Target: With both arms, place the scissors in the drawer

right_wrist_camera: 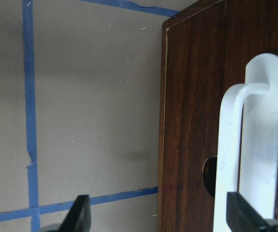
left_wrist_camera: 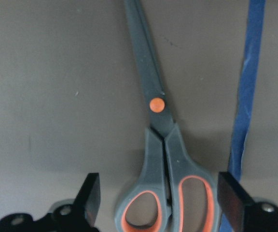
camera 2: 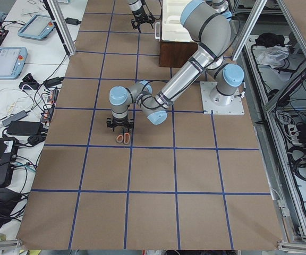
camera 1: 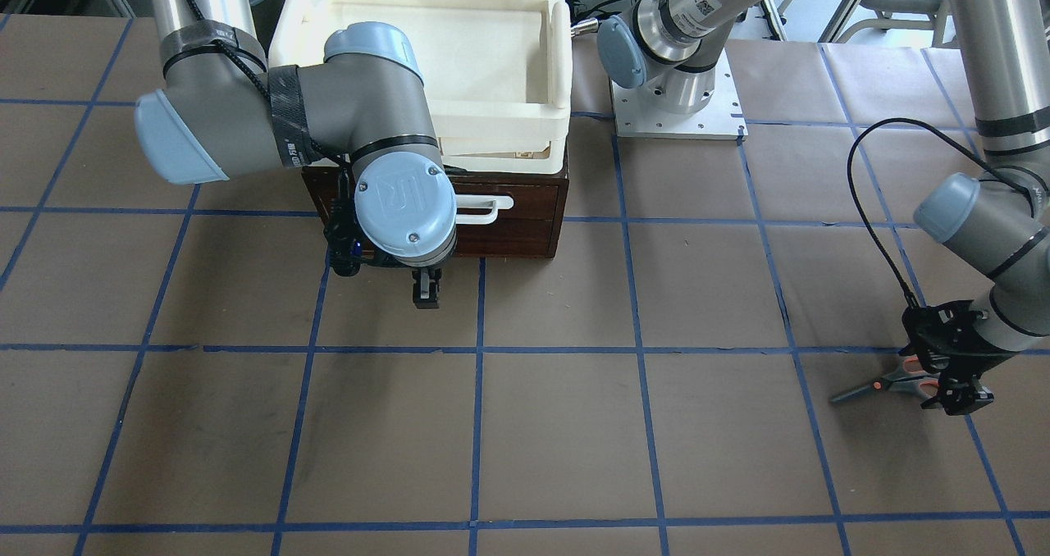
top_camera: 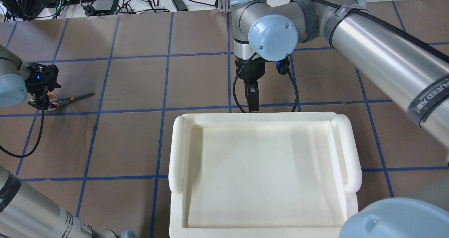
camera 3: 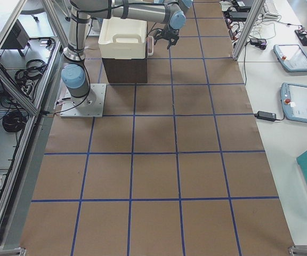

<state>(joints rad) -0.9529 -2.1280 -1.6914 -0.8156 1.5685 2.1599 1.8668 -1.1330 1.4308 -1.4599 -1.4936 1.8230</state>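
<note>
The scissors (left_wrist_camera: 158, 125) lie flat on the brown table, blades shut, and also show in the front view (camera 1: 874, 386) and the overhead view (top_camera: 70, 99). My left gripper (left_wrist_camera: 160, 193) is open and low over them, with one finger on each side of the grey and orange loop handles, not touching. The dark wooden drawer (camera 1: 517, 228) is shut in its box. My right gripper (camera 1: 425, 285) is open in front of the drawer's white bar handle (right_wrist_camera: 233, 159), which stands close to one finger (right_wrist_camera: 243, 215).
A cream-white plastic tray (top_camera: 177, 153) sits on top of the drawer box. The left arm's base plate (camera 1: 677, 109) is beside the box. Blue tape lines grid the brown table. Tablets and cables lie beyond the table's far edge (camera 3: 297, 58).
</note>
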